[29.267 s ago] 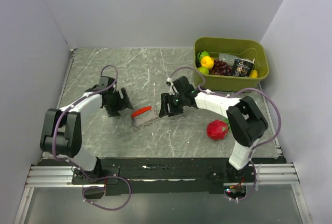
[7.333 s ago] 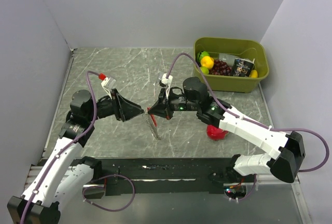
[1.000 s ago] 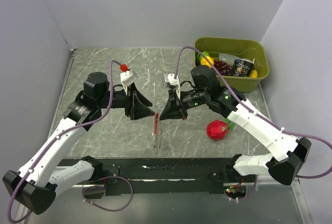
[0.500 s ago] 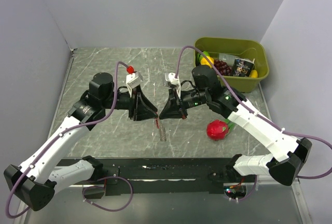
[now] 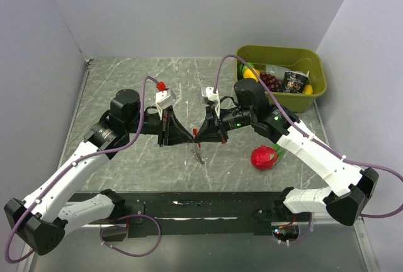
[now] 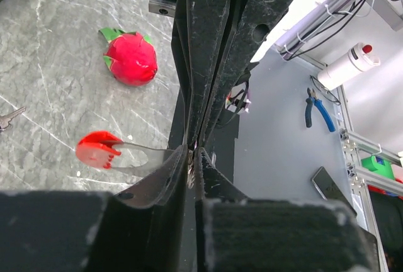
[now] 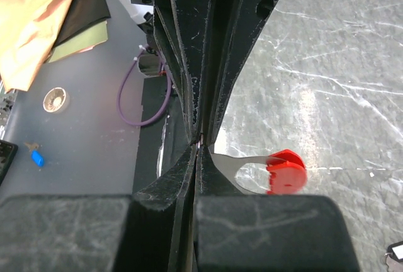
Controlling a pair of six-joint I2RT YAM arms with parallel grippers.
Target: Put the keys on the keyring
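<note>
**Keyring held up in the air**

Your right fingers [image 7: 167, 181] are squeezed shut on the silvery end of the keyring [image 7: 284, 171], up above the surface [image 5: 126, 77]. Your left fingers [image 6: 154, 181] meet them tip to tip, with only a thin gap between them. You cannot tell if they grip. The red fruit [image 5: 263, 157] lies nearby.

keys [image 5: 198, 149] left of fruit [image 5: 264, 157], bin [image 5: 277, 50] behind fruit
</note>
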